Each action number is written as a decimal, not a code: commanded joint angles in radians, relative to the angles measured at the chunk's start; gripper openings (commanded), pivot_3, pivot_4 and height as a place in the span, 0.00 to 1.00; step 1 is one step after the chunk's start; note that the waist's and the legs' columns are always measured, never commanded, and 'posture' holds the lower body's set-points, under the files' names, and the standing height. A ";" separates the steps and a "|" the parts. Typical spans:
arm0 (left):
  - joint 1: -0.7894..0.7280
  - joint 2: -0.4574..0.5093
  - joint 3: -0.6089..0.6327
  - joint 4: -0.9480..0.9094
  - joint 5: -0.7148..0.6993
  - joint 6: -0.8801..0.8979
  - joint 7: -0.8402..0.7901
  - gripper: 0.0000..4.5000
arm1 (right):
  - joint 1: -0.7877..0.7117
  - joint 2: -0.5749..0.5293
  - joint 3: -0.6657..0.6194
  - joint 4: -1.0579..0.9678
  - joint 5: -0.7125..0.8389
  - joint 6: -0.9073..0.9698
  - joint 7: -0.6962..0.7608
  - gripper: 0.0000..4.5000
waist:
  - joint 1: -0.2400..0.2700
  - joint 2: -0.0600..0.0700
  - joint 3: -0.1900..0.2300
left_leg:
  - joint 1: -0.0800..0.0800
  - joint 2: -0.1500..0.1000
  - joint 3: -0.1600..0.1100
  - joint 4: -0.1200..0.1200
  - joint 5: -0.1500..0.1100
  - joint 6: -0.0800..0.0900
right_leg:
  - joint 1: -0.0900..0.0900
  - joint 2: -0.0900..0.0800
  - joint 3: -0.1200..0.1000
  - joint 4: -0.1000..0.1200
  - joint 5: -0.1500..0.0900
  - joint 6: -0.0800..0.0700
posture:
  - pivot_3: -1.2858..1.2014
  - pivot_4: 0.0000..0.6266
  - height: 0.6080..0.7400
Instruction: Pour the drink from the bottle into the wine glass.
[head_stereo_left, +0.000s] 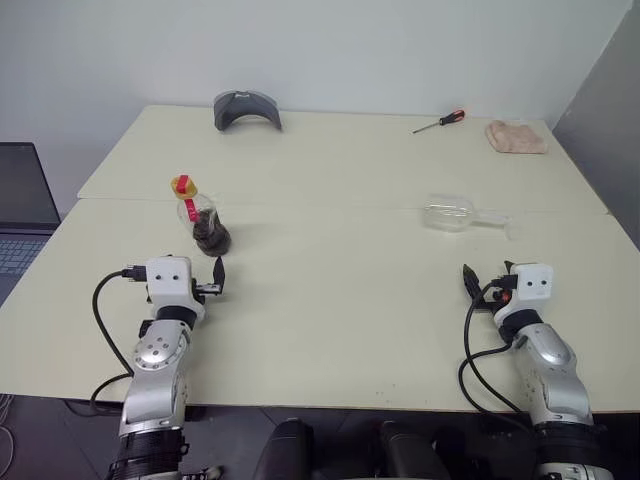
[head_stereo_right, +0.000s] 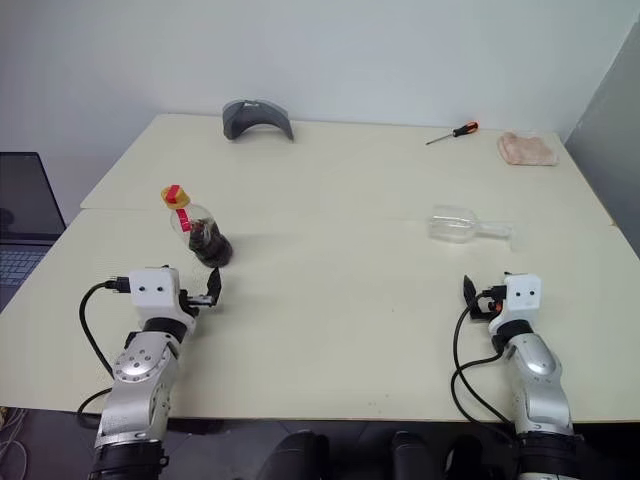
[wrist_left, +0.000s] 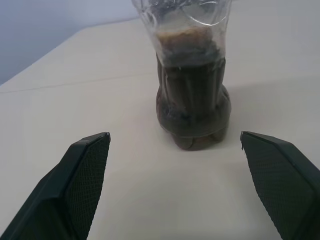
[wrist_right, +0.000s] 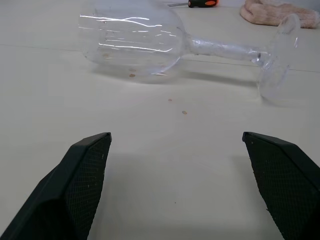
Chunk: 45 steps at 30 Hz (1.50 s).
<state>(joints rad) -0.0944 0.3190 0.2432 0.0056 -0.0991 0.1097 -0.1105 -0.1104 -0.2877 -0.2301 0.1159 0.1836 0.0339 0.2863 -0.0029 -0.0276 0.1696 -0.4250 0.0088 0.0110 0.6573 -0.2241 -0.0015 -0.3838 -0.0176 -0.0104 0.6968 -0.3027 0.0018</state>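
My left gripper (wrist_left: 175, 185) is spread wide, empty, just short of the upright bottle (head_stereo_left: 205, 222) of drink (wrist_left: 192, 102). My right gripper (wrist_right: 177, 185) gapes empty near the glass (wrist_right: 150, 37), lying on its side, well right of the bottle.

I am seeing the small squat clear plastic bottle (head_stereo_left: 204, 222) standing on the pale table (head_stereo_left: 330, 300), just ahead of my left gripper (head_stereo_left: 217, 276). The clear stemmed wine glass (head_stereo_left: 462, 215) is lying on its side ahead of my right gripper (head_stereo_left: 482, 280), well apart from the bottle.
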 joint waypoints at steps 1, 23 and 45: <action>-0.012 0.011 -0.001 -0.040 0.003 -0.022 -0.013 0.99 | -0.009 -0.007 -0.007 -0.046 0.021 -0.004 0.010 1.00 | 0.000 0.000 0.000 | 0.000 0.000 0.000 0.000 0.000 0.000 | 0.000 0.000 0.000 0.000 0.000 0.000 | 0.52 0.24 1.00; -0.038 0.032 -0.001 -0.024 -0.045 -0.106 -0.128 0.99 | 0.061 -0.238 0.246 -0.492 0.202 0.235 0.468 1.00 | 0.002 -0.001 0.001 | 0.000 0.000 -0.002 0.000 0.000 0.000 | 0.001 0.000 -0.002 -0.001 0.000 0.000 | 0.52 0.24 1.00; -0.156 0.022 0.028 0.258 -0.060 -0.154 -0.101 0.99 | -0.039 -0.212 0.272 -0.407 0.209 0.217 0.537 1.00 | 0.002 -0.002 0.001 | 0.000 0.000 -0.003 0.001 0.000 0.000 | 0.002 0.000 -0.002 -0.001 0.000 0.000 | 0.52 0.24 1.00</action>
<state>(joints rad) -0.2351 0.3271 0.2717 0.2605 -0.1519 -0.0171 -0.1927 -0.1381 -0.5014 0.0476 -0.2591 0.3776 0.2607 0.8163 -0.0008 -0.0293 0.1705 -0.4250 0.0088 0.0083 0.6580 -0.2242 -0.0014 -0.3820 -0.0173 -0.0128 0.6955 -0.3027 0.0019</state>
